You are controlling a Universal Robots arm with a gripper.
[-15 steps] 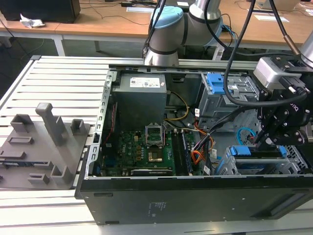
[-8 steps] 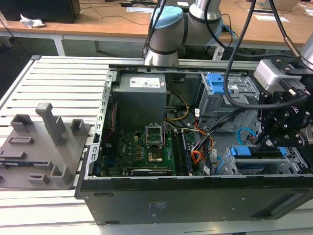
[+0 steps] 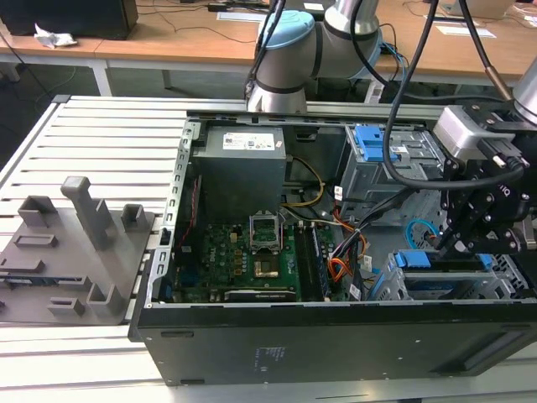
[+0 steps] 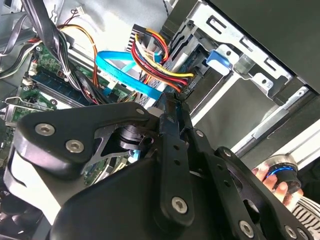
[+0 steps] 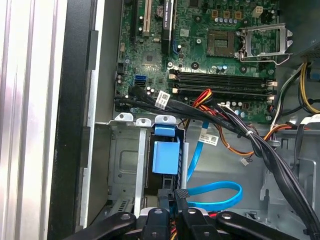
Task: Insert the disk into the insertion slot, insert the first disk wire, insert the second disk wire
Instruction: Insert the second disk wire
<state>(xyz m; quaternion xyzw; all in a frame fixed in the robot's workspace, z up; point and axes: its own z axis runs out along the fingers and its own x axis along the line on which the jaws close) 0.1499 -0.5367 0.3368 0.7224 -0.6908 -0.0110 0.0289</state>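
Observation:
The disk, its blue bracket [image 3: 413, 260] [image 5: 165, 157] showing, sits inside the insertion slot [image 3: 506, 274] [image 5: 124, 170] at the exterior view's right end of the open computer case. My gripper [image 3: 451, 243] [image 5: 173, 196] [image 4: 167, 106] hangs just behind it, fingers close together. The second disk wire [image 5: 220, 193] [image 4: 125, 75] [image 3: 414, 231], a light blue loop, ends at my fingertips, and they look shut on its plug. The first disk wire [image 4: 157, 65], an orange, red and black bundle, runs to the back of the disk beside my fingers.
A taller grey cage with a blue latch [image 3: 369, 143] stands behind the slot. Black cable bundles [image 5: 235, 127] cross over the motherboard [image 3: 243, 252] [image 5: 220, 55]. A person's hand [image 4: 272, 181] is outside the case. A grey fixture [image 3: 75, 252] lies at the exterior view's left.

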